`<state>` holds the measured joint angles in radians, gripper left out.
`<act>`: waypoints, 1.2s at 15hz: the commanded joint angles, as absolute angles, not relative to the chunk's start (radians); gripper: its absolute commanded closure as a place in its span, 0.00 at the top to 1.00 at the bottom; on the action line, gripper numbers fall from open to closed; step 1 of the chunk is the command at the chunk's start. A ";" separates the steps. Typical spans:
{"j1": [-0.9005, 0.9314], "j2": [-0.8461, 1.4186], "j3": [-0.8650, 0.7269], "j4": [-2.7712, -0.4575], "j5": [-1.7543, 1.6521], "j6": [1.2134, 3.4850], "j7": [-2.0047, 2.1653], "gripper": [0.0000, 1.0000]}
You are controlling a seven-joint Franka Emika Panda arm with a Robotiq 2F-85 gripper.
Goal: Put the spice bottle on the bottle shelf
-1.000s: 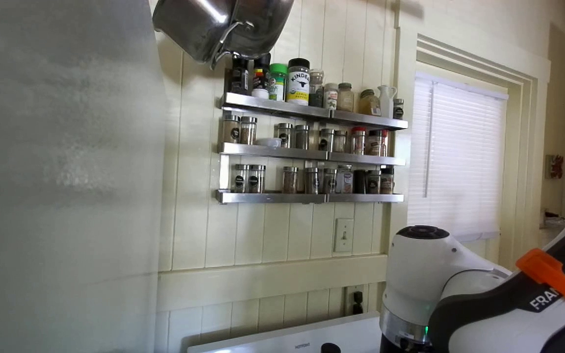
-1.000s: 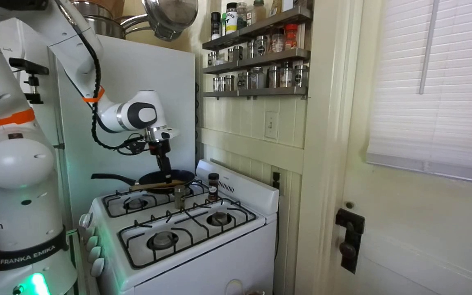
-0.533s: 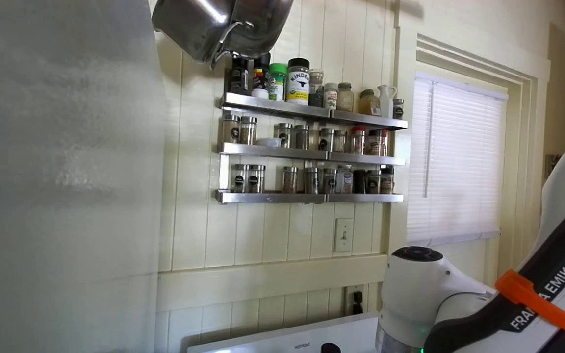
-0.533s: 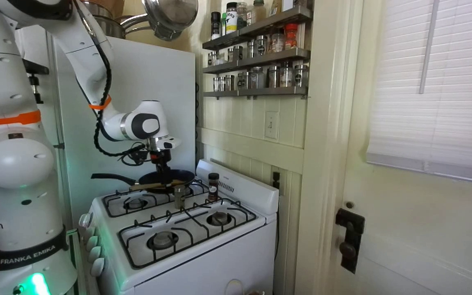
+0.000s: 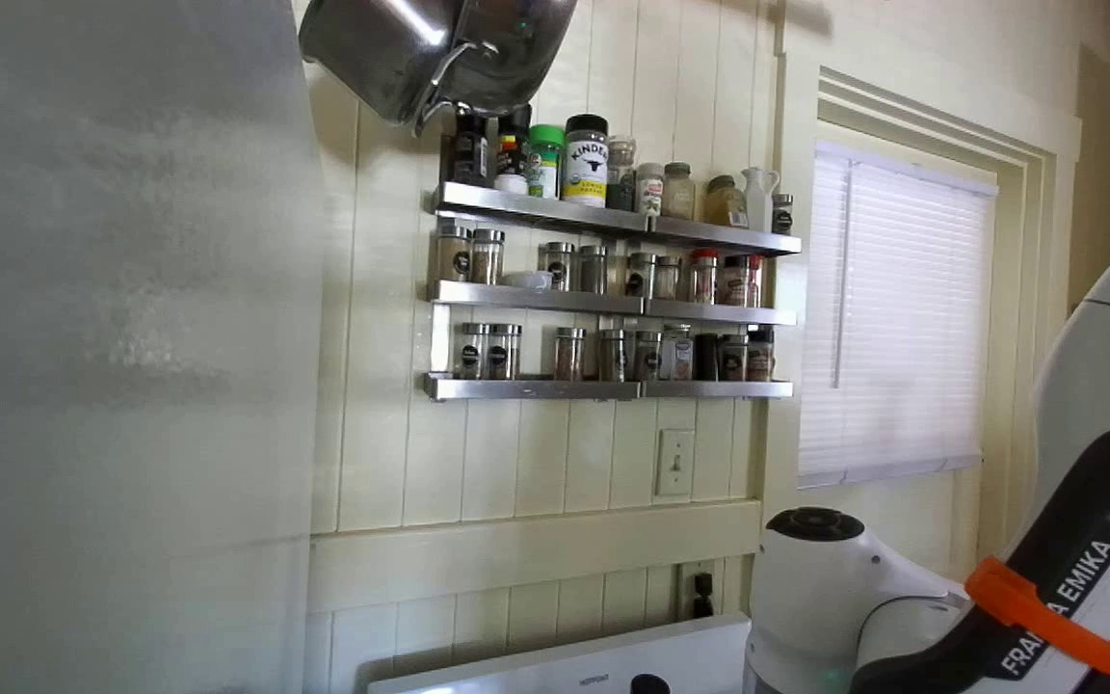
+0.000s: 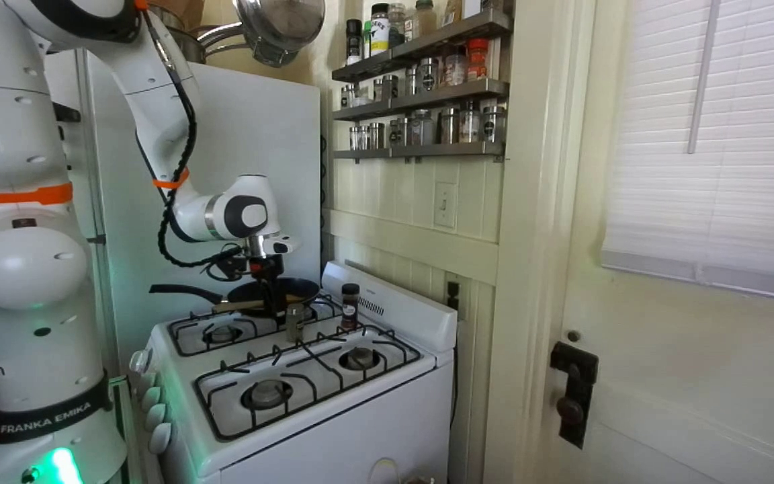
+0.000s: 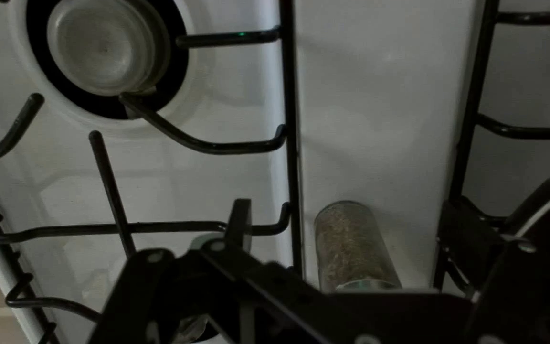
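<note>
The spice bottle is a clear glass jar with brown-green contents. It stands upright on the white strip between the stove grates, in an exterior view [image 6: 295, 324] and the wrist view [image 7: 354, 243]. My gripper [image 7: 351, 227] is open. In the wrist view the jar appears between the spread fingers with a gap on each side, its top hidden by the gripper. In an exterior view my gripper [image 6: 274, 306] points down beside the jar, in front of the pan. The bottle shelf, a three-tier silver rack holding many jars, is on the wall in both exterior views [image 5: 536, 389] [image 6: 451, 150].
A dark bottle with a black cap [image 6: 350, 308] stands on the stove [image 6: 212, 396] near its back panel. A black pan [image 6: 242, 292] with a wooden utensil [image 6: 236, 306] lies behind the gripper. Pots hang above near the shelf [image 5: 382, 48]. A fridge [image 6: 239, 128] stands behind the arm.
The arm has moved down and slightly toward the jar, so the gripper is lower over the stove. The jar and the dark bottle have not moved.
</note>
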<state>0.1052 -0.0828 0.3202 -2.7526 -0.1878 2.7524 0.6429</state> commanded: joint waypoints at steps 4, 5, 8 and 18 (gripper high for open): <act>0.071 -0.023 0.321 -2.752 -0.354 2.889 0.738 1.00; 0.063 -0.022 0.319 -2.752 -0.396 2.887 0.764 1.00; 0.050 -0.012 0.312 -2.751 -0.481 2.893 0.829 1.00; 0.032 -0.007 0.296 -2.749 -0.726 2.958 1.045 1.00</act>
